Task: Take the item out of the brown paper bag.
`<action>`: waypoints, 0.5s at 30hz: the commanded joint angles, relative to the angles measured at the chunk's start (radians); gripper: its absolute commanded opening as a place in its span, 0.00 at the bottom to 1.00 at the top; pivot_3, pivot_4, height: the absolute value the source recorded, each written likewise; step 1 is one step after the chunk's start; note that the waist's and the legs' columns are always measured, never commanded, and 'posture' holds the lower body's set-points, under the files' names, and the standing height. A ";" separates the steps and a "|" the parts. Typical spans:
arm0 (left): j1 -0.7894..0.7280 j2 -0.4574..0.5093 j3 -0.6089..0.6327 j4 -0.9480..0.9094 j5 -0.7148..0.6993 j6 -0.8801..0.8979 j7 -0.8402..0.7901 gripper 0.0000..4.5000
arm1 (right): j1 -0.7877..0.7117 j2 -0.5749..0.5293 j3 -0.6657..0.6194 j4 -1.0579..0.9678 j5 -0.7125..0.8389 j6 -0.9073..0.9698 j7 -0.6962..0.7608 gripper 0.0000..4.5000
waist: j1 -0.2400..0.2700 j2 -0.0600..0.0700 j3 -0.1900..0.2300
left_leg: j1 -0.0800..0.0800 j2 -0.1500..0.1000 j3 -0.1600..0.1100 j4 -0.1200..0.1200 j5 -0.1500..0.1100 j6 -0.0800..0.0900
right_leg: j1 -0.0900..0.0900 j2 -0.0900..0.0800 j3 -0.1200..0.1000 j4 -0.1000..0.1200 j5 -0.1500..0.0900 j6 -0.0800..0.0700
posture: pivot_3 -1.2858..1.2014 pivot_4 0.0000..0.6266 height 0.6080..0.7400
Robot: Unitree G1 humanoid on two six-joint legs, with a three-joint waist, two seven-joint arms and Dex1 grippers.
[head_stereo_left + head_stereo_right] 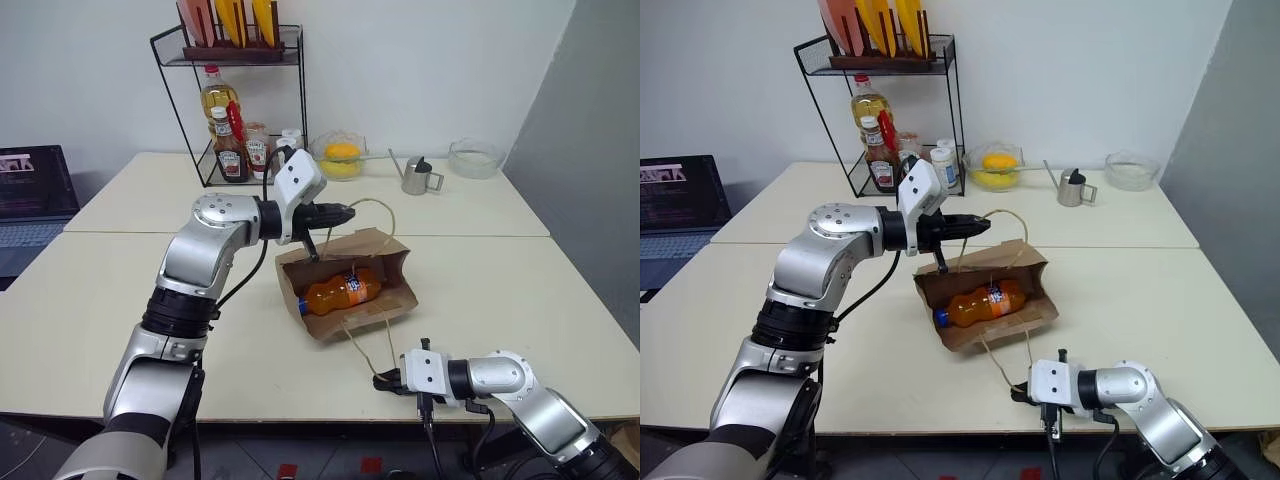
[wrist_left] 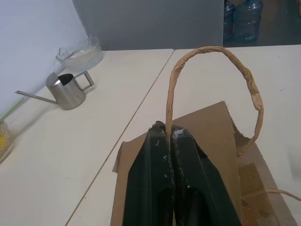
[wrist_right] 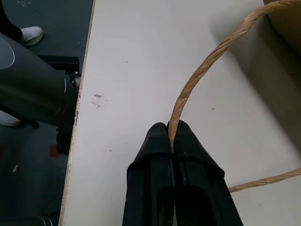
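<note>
The brown paper bag lies on its side mid-table with its mouth held wide toward me. Inside rests the item, a glossy orange bottle with a blue end. My left gripper is shut on the bag's upper loop handle and holds it raised above the bag. Near the table's front edge, my right gripper is shut on the lower loop handle, which is drawn toward me along the tabletop.
A black wire rack with ketchup and oil bottles stands at the back. Beside it are a bowl of yellow fruit, a small metal watering can and a glass bowl. A laptop sits far left.
</note>
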 commanded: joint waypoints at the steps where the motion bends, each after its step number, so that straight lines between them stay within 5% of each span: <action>1: -0.003 0.006 0.021 -0.066 -0.034 0.021 0.006 0.00 | 0.028 -0.054 -0.026 -0.091 0.062 0.083 0.070 0.14 | 0.000 0.000 0.000 | 0.000 0.000 0.000 0.000 0.000 0.000 | 0.000 0.000 0.000 0.000 0.000 0.000 | 0.52 0.24 1.00; 9: 0.005 0.010 0.019 -0.084 -0.057 0.035 0.008 0.00 | 0.063 -0.214 -0.223 -0.371 0.319 0.398 0.119 0.76 | 0.001 0.000 0.000 | 0.000 0.000 0.000 0.000 0.000 0.000 | 0.000 0.000 0.000 0.000 0.000 0.000 | 0.52 0.24 1.00; 15: 0.003 0.012 0.016 -0.082 -0.061 0.033 0.002 0.00 | -0.127 -0.203 -0.378 -0.406 0.561 0.661 0.047 0.76 | -0.001 0.000 0.000 | 0.000 0.000 0.000 0.000 0.000 0.000 | 0.000 0.000 0.000 0.000 0.000 0.000 | 0.52 0.24 1.00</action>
